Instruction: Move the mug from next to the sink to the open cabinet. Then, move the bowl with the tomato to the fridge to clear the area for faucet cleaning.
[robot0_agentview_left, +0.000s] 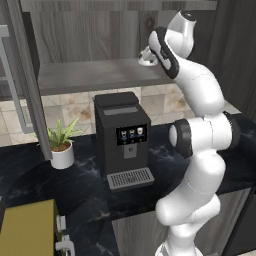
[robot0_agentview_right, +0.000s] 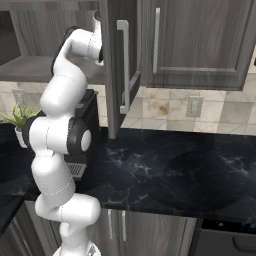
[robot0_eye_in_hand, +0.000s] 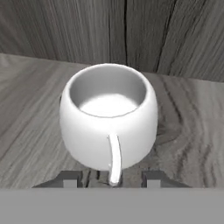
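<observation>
The white mug (robot0_eye_in_hand: 109, 118) stands upright on the grey wood-grain shelf (robot0_eye_in_hand: 35, 109) of the open cabinet, its thin handle turned towards my hand. My gripper (robot0_eye_in_hand: 111, 179) is open, with one fingertip on each side of the handle and a clear gap to both. In the left base view the mug (robot0_agentview_left: 146, 61) sits near the right end of the shelf (robot0_agentview_left: 90, 75), right in front of my raised hand. The cabinet's wooden door (robot0_agentview_left: 20, 85) hangs open on the left. The bowl, tomato, sink, faucet and fridge are out of view.
A black coffee machine (robot0_agentview_left: 122, 140) stands on the dark marble counter (robot0_agentview_left: 85, 185) below the shelf, with a white plant pot (robot0_agentview_left: 62, 150) to its left. My arm reaches up past the machine. Closed grey wall cabinets (robot0_agentview_right: 195, 40) hang to the right.
</observation>
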